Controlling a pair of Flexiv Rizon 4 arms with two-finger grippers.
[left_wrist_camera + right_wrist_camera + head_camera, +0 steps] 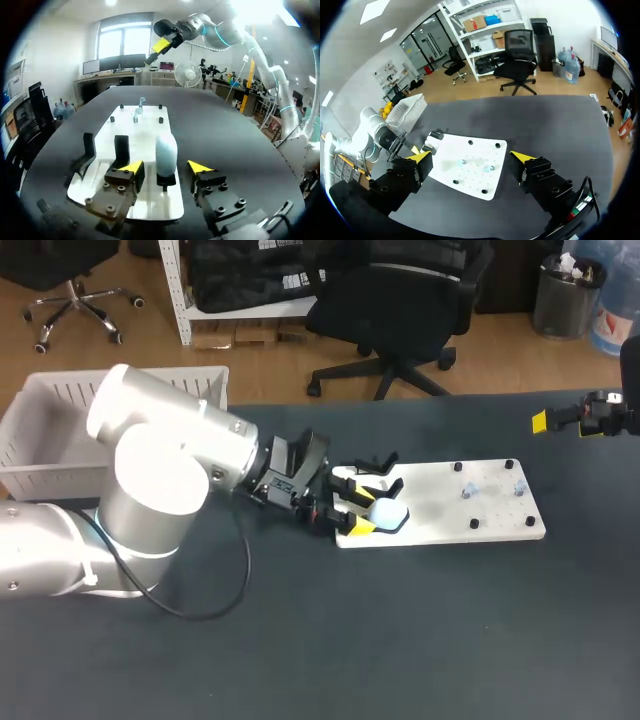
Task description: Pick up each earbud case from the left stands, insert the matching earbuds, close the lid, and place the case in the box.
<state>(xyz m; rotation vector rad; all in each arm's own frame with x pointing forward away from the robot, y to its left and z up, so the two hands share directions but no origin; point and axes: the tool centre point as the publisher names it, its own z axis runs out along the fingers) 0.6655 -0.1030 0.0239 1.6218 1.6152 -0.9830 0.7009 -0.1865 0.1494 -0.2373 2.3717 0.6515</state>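
Note:
A pale blue earbud case (389,512) stands upright on a black stand at the left end of the white board (440,520). My left gripper (356,507) straddles it. In the left wrist view the case (166,151) sits between the yellow tips of that gripper (166,167), with a small gap on each side, so the gripper is open. Two small earbuds (470,491) rest among black pegs at the board's right end. My right gripper (565,423) hovers open and empty beyond the board's right end. In its own view it (471,157) is high above the board (470,180).
A white slotted box (60,430) stands at the table's back left, behind my left arm. Two empty black stands (121,149) are beside the case on the board. Dark table surface lies all around the board.

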